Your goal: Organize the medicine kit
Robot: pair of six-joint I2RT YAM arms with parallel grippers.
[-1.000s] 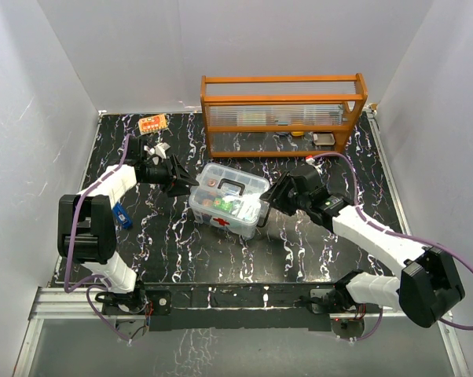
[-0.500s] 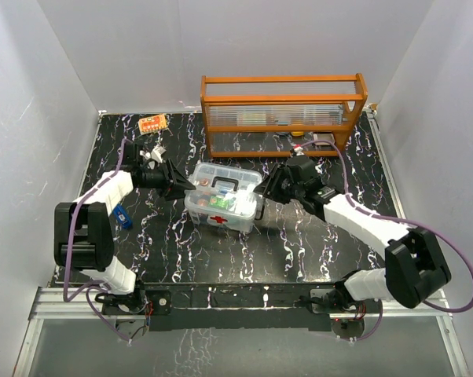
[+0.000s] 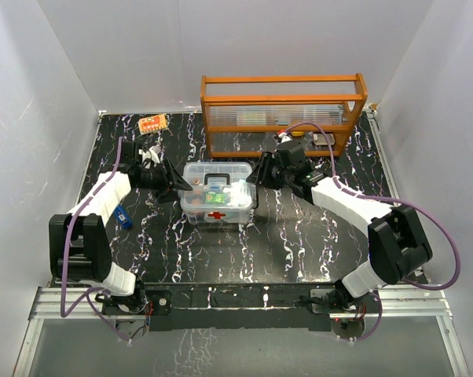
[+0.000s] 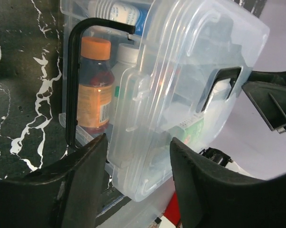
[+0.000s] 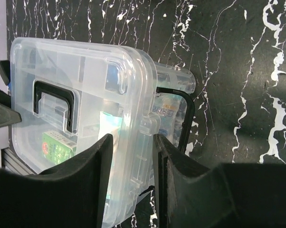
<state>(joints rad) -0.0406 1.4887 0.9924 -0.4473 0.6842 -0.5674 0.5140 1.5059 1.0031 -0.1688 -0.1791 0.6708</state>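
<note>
Shifted back and turned square since a second ago, the medicine kit (image 3: 218, 193) stands on the surface (image 3: 299, 239) between both sets of jaws. The right jaws, narrowly parted, pinch its right-end clasp (image 5: 150, 126); the left jaws straddle its left-end clasp (image 4: 138, 92) half open, grip unclear.

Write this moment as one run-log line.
medicine kit: on table, lid on top | left end effector: straddling lid edge, grip unclear | right end effector: clamped on opposite lid edge

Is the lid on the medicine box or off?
On. The clear lid with its black handle covers the medicine box; bottles show inside.
</note>
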